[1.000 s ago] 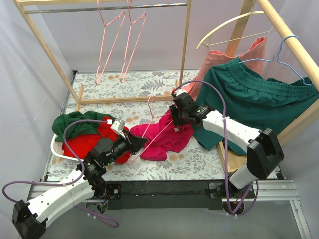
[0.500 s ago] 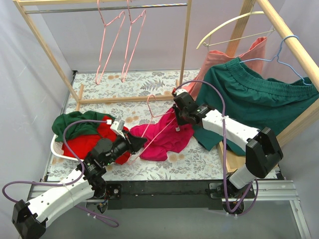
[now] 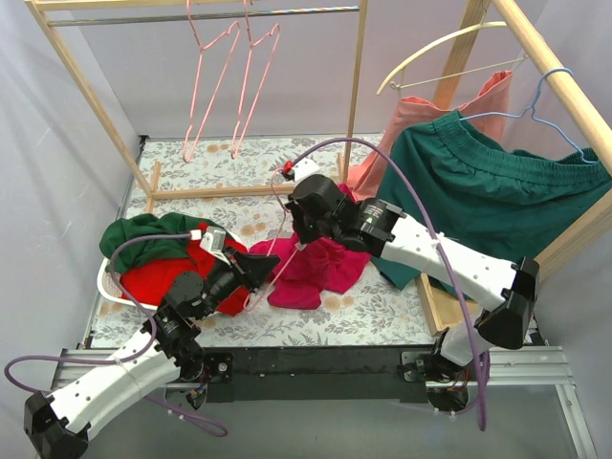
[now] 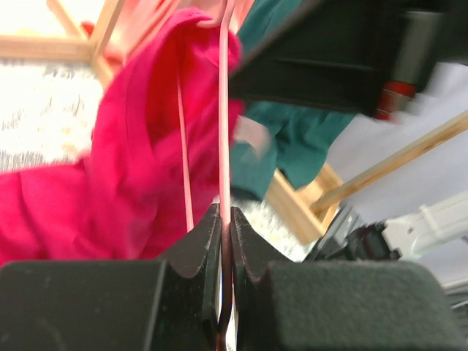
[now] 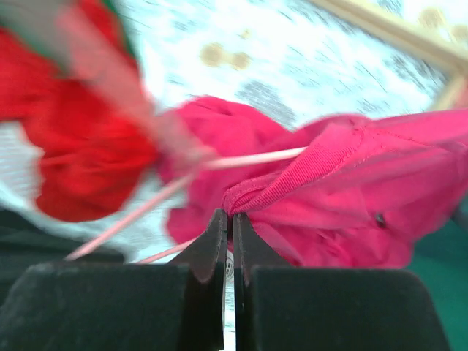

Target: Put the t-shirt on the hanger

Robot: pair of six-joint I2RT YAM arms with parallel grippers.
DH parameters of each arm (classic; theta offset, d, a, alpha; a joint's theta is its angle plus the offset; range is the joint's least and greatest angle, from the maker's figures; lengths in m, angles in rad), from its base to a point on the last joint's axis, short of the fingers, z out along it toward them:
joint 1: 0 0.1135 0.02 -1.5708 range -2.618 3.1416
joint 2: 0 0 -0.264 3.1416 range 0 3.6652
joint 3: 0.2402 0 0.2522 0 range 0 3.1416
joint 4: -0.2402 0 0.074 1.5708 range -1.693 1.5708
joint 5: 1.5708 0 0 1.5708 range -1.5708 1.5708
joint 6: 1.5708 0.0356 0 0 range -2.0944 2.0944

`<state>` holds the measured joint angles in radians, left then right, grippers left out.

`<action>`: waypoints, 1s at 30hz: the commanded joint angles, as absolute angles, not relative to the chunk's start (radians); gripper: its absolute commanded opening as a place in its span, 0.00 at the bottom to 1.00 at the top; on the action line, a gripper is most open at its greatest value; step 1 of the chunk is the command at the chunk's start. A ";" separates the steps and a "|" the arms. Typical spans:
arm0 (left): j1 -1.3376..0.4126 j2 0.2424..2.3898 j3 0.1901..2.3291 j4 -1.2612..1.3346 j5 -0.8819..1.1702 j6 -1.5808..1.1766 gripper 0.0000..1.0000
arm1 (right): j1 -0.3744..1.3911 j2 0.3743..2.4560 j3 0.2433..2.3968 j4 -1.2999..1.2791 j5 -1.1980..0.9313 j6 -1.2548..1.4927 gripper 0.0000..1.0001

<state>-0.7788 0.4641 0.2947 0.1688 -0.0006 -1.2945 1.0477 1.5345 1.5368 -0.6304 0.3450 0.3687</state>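
Note:
The magenta t-shirt (image 3: pixel 323 272) lies crumpled mid-table on the floral cloth. My right gripper (image 3: pixel 300 246) is at its left upper edge, shut on the ribbed collar (image 5: pixel 307 172), which runs from the jaw tips (image 5: pixel 232 213). The pale-pink wire hanger (image 3: pixel 259 286) slants across the shirt's left side; its wire (image 5: pixel 252 156) passes just behind the collar. My left gripper (image 3: pixel 267 271) is shut on the hanger wire (image 4: pixel 224 110), which runs straight out of its jaws (image 4: pixel 225 213) alongside the t-shirt (image 4: pixel 131 153).
A red garment (image 3: pixel 153 279) and a dark green one (image 3: pixel 134 237) fill a white basket (image 3: pixel 103 283) at left. Two pink hangers (image 3: pixel 234 81) hang on the wooden rack (image 3: pixel 84 88). At right hang a cream hanger (image 3: pixel 445 50), a light-blue hanger (image 3: pixel 547 100) and green shorts (image 3: pixel 502 186).
My right arm has swung left across the shirt and its jaws have closed on the collar. My left gripper, still holding the hanger, shifted slightly up.

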 commanded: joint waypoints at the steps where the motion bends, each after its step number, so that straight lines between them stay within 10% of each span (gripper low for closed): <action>1: -0.784 0.394 0.308 0.282 -0.054 -1.281 0.00 | 1.172 1.516 1.678 -0.764 0.455 0.408 0.01; 8: -0.784 0.296 0.374 0.249 -0.067 -1.281 0.00 | 1.383 1.502 1.769 -0.954 0.567 0.535 0.01; 25: -0.836 0.811 0.244 0.529 0.040 -1.265 0.00 | 1.230 1.154 0.884 -0.726 0.414 0.761 0.02; 30: -0.885 0.965 0.334 0.494 0.026 -1.270 0.00 | 1.177 1.128 0.926 -0.729 0.399 0.697 0.21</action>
